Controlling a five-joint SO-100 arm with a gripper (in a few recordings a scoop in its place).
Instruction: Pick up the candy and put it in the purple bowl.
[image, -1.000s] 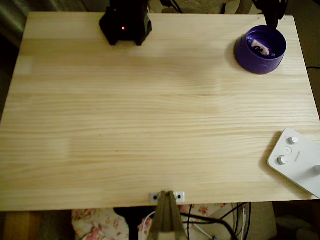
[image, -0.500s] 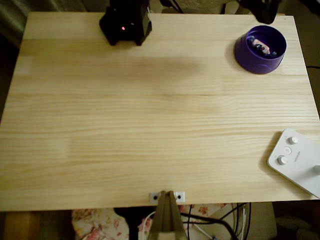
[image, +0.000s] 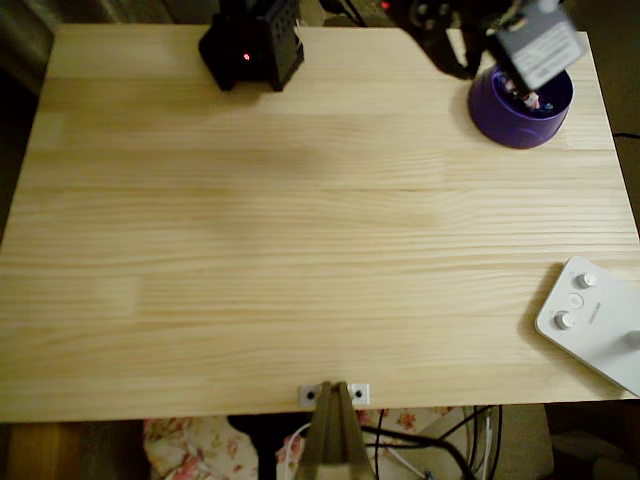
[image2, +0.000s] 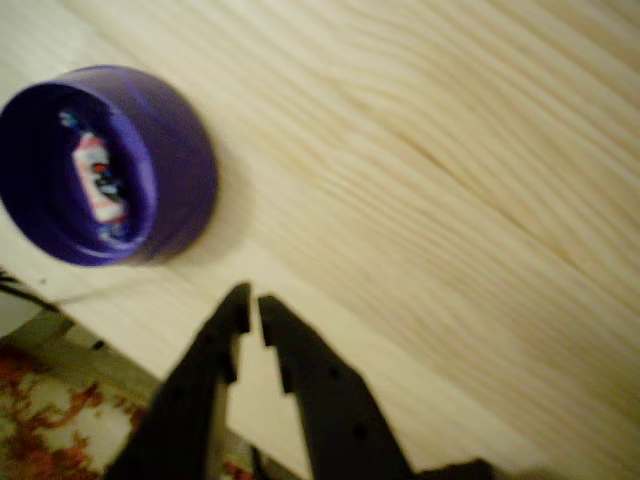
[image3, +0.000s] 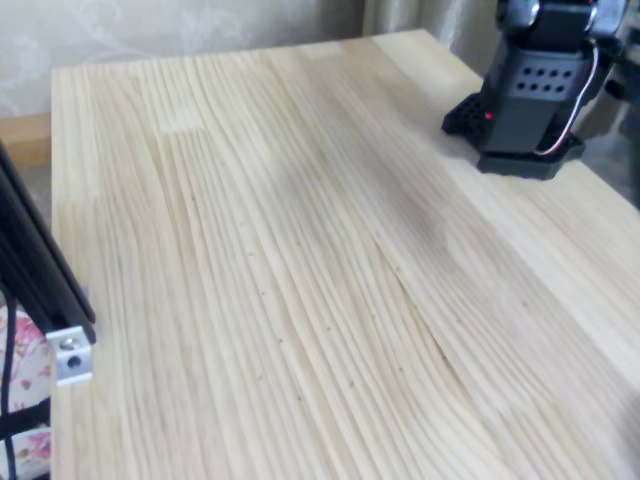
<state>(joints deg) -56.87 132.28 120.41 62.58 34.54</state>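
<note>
Candy (image2: 98, 178) — small, slim, elongated wrapped sweet; pale wrapper with red-orange marks along the middle and darker bluish twisted ends. It lies on the flat inner bottom of the purple bowl (image2: 175, 175), touching nothing but the bowl. In the overhead view the candy (image: 527, 98) shows as a pale speck partly covered by the arm, and its markings are too blurred there to read.

Purple bowl (image: 500, 115) — round, deep, thick-walled plastic, upright on the counter (image: 300, 250) near its far right corner in the overhead view. In the wrist view it sits at upper left, close to the counter edge.

Pincer (image2: 250, 310) — black, two fingers; the tips stand nearly together with a thin gap between them, holding nothing. It hangs above bare counter wood, beside the bowl and apart from it. In the overhead view the wrist block, motion-blurred, overlaps the bowl's far rim.

Arm base (image: 251, 50) — black housing with a red light, at the far edge of the counter; also seen in the fixed view (image3: 530, 95) at upper right.

Counter (image3: 280, 280) — pale pine boards, grain running lengthwise.

White device (image: 592, 320) — flat, with round knobs, at the counter's right edge, well apart from the bowl.
</note>
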